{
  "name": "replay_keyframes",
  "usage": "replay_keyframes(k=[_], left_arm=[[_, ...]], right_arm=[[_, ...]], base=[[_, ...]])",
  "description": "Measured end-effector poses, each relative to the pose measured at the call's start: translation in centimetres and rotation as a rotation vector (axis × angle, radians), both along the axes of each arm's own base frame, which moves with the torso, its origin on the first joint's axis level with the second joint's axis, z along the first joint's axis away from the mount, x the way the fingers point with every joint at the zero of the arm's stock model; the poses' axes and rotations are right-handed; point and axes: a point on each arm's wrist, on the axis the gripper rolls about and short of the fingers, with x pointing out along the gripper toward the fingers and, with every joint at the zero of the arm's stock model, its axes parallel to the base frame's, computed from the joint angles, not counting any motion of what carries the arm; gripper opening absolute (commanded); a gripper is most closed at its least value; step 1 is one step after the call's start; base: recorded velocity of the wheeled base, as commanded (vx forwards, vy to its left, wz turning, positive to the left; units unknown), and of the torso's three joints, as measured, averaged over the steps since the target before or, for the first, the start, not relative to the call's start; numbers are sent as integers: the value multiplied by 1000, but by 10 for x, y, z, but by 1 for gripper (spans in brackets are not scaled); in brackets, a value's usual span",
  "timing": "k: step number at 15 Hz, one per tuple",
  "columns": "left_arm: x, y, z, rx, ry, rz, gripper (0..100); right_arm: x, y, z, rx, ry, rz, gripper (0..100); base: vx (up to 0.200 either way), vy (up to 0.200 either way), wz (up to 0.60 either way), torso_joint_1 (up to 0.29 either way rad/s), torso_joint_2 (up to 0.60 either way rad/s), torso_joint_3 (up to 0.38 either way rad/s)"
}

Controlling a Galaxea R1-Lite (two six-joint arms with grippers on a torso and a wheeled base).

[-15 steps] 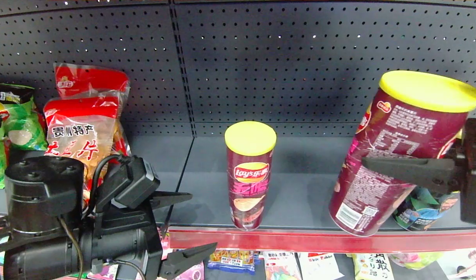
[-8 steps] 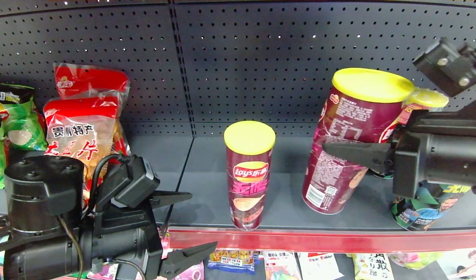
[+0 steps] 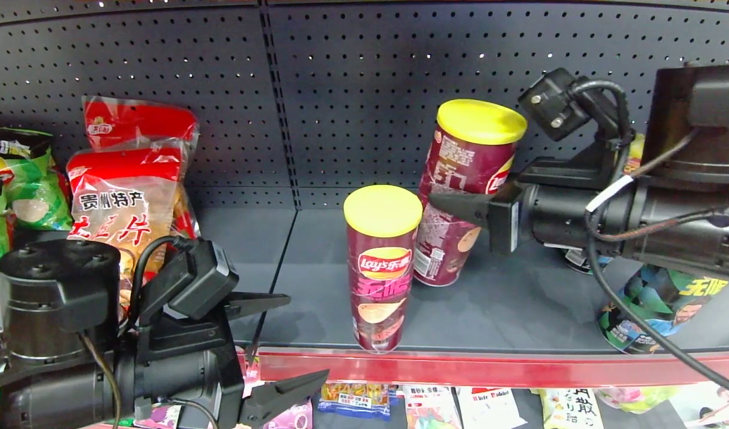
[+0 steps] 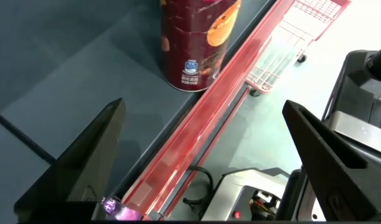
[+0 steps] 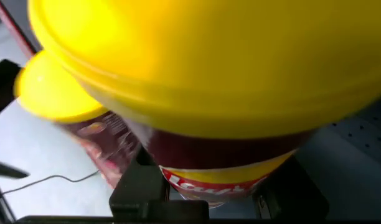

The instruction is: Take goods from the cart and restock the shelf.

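A maroon chip can with a yellow lid point(image 3: 382, 268) stands upright at the front middle of the grey shelf point(image 3: 507, 310). My right gripper point(image 3: 459, 202) is shut on a second maroon can point(image 3: 468, 161). This can is tilted, just behind and to the right of the standing one, with its base low over the deck. In the right wrist view the held can's lid point(image 5: 209, 56) is close up, with the standing can's lid point(image 5: 53, 87) beside it. My left gripper point(image 3: 307, 336) stands open and empty before the shelf's red front edge point(image 4: 197, 124), near the standing can point(image 4: 193, 43).
Red snack bags point(image 3: 126, 190) and green bags point(image 3: 18, 179) stand at the shelf's left. A green and blue can point(image 3: 656, 310) sits at the front right under my right arm. Packets point(image 3: 430, 405) lie on the lower shelf. A wire cart point(image 4: 290, 37) stands on the floor.
My right arm has carried the tilted can from the shelf's front right leftward and deeper in, to just behind the standing can. The left arm has barely moved.
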Motion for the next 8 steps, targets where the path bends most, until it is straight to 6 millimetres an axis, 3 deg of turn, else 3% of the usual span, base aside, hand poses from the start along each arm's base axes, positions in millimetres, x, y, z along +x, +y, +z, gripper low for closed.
replay_keyframes(k=[8], left_arm=[[0,4,2,-5,-11,17,100]], right_arm=[[50,21,-16,-21,34,-11,0]], base=[[0,0,0,0,0,0]])
